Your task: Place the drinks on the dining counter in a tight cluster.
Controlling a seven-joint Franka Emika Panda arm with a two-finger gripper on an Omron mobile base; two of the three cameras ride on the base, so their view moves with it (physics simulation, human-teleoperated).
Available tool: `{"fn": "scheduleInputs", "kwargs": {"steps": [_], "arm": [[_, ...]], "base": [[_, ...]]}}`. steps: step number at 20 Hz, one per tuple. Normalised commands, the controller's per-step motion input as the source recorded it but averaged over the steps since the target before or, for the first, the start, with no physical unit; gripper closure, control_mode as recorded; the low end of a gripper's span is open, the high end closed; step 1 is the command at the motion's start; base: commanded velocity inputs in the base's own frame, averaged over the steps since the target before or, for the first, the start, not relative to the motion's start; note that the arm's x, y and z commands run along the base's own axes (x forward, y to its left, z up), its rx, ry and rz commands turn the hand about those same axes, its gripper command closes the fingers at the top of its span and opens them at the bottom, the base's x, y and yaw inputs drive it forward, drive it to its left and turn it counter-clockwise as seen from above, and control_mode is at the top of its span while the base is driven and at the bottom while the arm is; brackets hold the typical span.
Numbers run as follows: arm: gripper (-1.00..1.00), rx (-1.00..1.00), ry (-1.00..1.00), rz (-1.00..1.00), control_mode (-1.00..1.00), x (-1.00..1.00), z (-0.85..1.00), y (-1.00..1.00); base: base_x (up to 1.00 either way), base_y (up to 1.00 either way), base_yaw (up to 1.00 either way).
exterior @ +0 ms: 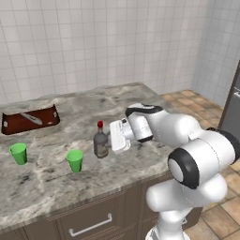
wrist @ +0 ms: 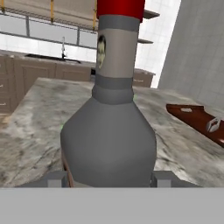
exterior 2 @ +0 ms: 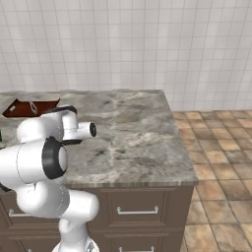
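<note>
A small grey-brown bottle with a red cap (exterior: 100, 142) stands upright on the dining counter (exterior: 51, 183), near its middle front. My gripper (exterior: 105, 143) reaches in from the right, level with the bottle's body, and is shut on it. In the hand view the bottle (wrist: 109, 131) rises close up between my two fingertips (wrist: 54, 179), and its red cap reaches the top edge. From the right base view the marbled dining counter (exterior 2: 133, 133) lies beyond my own arm, which hides the hand.
Two green cups (exterior: 18, 153) (exterior: 74, 160) stand left of the bottle near the front edge. A dark brown tray with a utensil (exterior: 30, 120) (exterior 2: 29, 107) (wrist: 197, 118) lies at the back left. The counter ends on the right above a tiled floor (exterior 2: 216, 147).
</note>
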Motion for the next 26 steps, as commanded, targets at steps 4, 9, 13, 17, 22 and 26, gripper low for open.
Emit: {"fn": "scheduleInputs", "kwargs": {"steps": [4, 9, 13, 17, 22, 26], "arm": [[1.0, 0.0, 0.0, 0.0, -1.0, 0.28, -0.17, 0.08], [1.0, 0.0, 0.0, 0.0, -1.0, 0.28, -0.18, 0.05], [1.0, 0.0, 0.0, 0.0, -1.0, 0.18, -0.41, 0.01], [1.0, 0.0, 0.0, 0.0, -1.0, 0.0, -0.35, 0.0], [1.0, 0.0, 0.0, 0.0, -1.0, 0.02, -0.28, 0.05], [1.0, 0.0, -0.04, 0.0, -1.0, 0.09, -0.24, 0.02]], "base": [[0.0, 0.0, 0.0], [0.0, 0.0, 0.0], [0.0, 0.0, 0.0], [0.0, 0.0, 0.0], [0.0, 0.0, 0.0], [0.0, 0.0, 0.0]]}}
